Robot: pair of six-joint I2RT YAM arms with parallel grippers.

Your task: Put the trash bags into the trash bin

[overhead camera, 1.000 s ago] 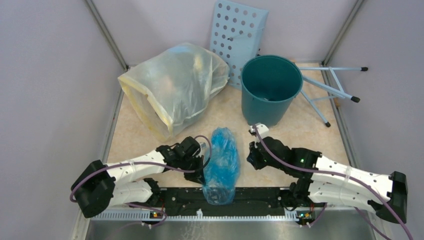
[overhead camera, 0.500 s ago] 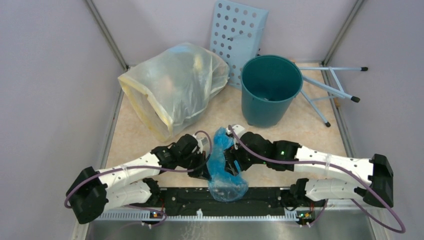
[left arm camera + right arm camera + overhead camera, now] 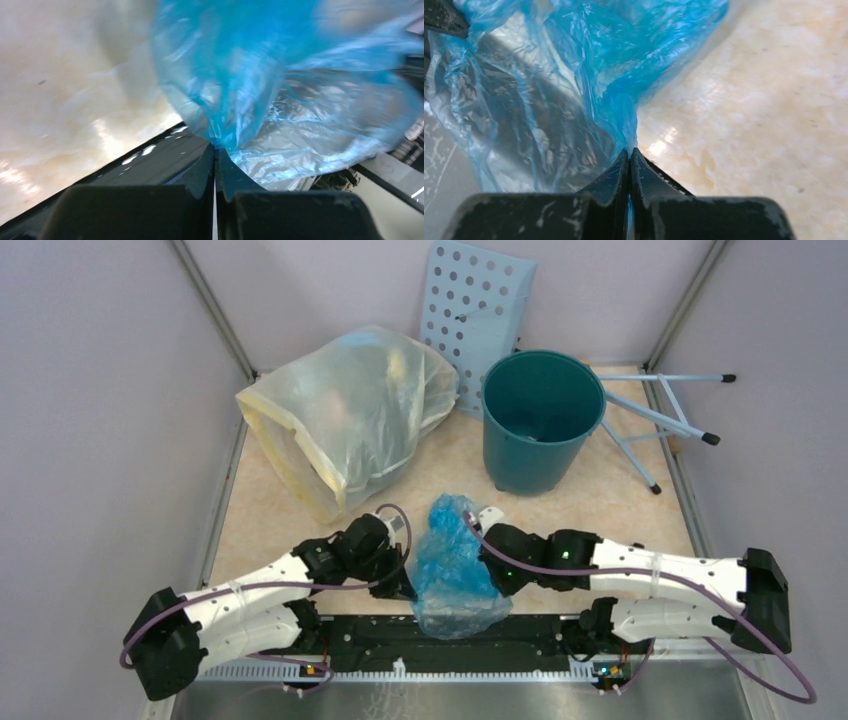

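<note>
Light-blue trash bag (image 3: 452,565) sits at the near edge of the table (image 3: 610,505), bunched between both arms, its lower end draped over the black base rail (image 3: 530,632). Left gripper (image 3: 215,150): jaws pressed together on a fold at the bag's left side. Right gripper (image 3: 630,151): jaws likewise pinched onto the film at the bag's right side (wrist view shows plastic drawn into the seam). Trash bin (image 3: 540,420) stands upright, well apart from the bag, toward the far right. Large whitish bag (image 3: 345,415) lies at far left; perforated panel (image 3: 478,315) leans behind the bin
</note>
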